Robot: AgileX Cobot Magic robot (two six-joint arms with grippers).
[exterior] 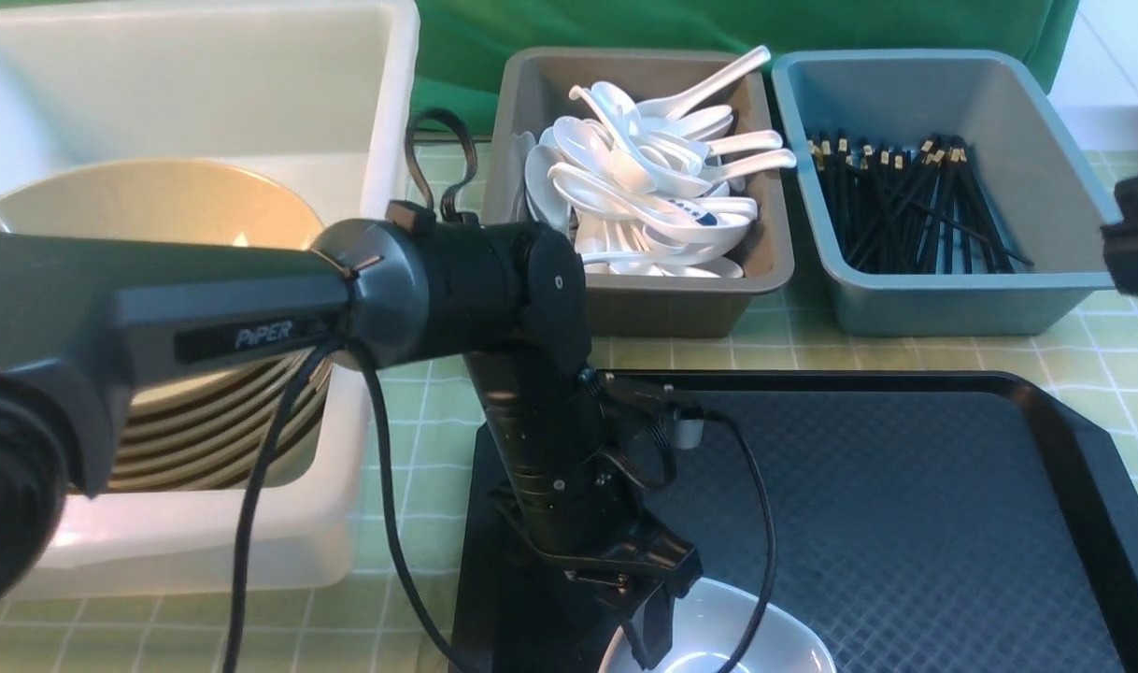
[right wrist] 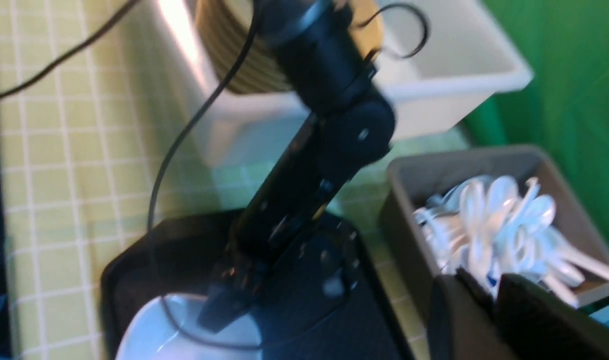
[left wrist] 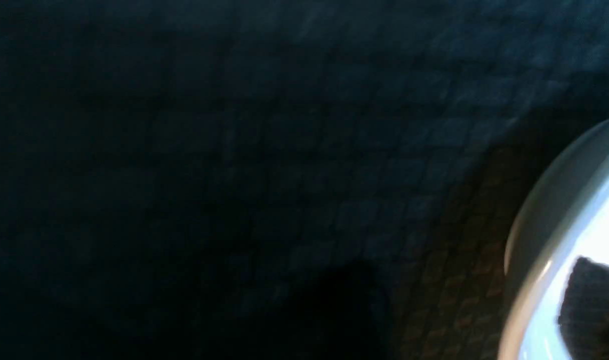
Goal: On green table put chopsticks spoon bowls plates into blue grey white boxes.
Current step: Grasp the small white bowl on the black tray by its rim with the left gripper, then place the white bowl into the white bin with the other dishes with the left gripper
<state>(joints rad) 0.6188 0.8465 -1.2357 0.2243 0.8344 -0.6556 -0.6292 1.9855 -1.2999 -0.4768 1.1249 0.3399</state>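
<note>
left gripper (exterior: 656, 643) bottom centre, one finger inside white bowl (exterior: 782, 643), clamp unclear | we seat rim deep before lifting level

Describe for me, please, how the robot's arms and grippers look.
The left arm has a dark grey link with white PiPER lettering, black wrist joints and loose black cables. The left gripper is black and angular. Of the right arm only a black edge shows. The right gripper has blocky black fingers.
</note>
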